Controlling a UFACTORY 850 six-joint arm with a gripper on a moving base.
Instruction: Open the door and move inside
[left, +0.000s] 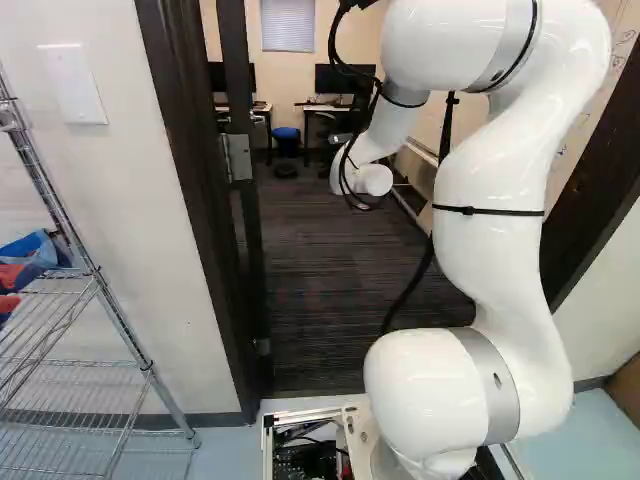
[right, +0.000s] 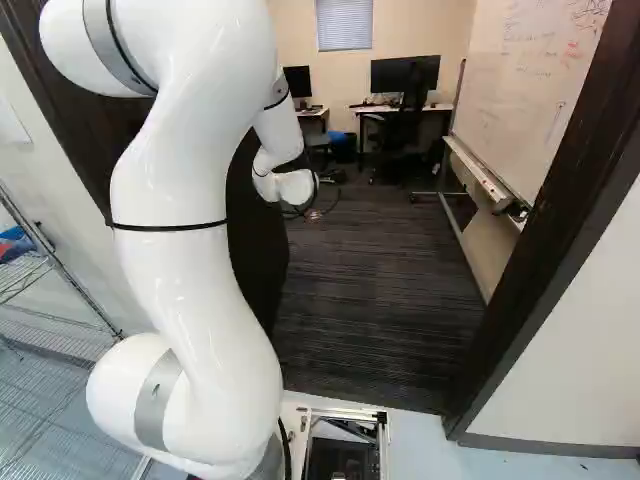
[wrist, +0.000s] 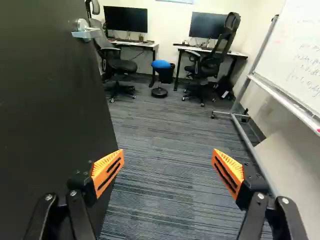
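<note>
Just past the white wrist in the right base view, a small part of my gripper (right: 314, 212) shows. In the wrist view the gripper (wrist: 167, 162) stands open, nothing between its pads. The dark door (wrist: 47, 115) stands swung inward, beside the finger on the handle's side; whether they touch, I cannot tell. Its metal handle (wrist: 86, 31) is farther ahead. The door (right: 258, 245) is partly behind my arm in the right base view. A hinge (left: 238, 157) shows at the doorway's left side in the left base view. My arm reaches through the doorway.
The dark door frame (left: 195, 200) has its other post (right: 555, 220) at the right. Inside are a whiteboard (wrist: 300, 55) on a wheeled stand, desks, monitors, office chairs (wrist: 120, 65) and a blue stool (wrist: 161, 64). A wire shelf (left: 85, 360) stands left of the doorway, outside.
</note>
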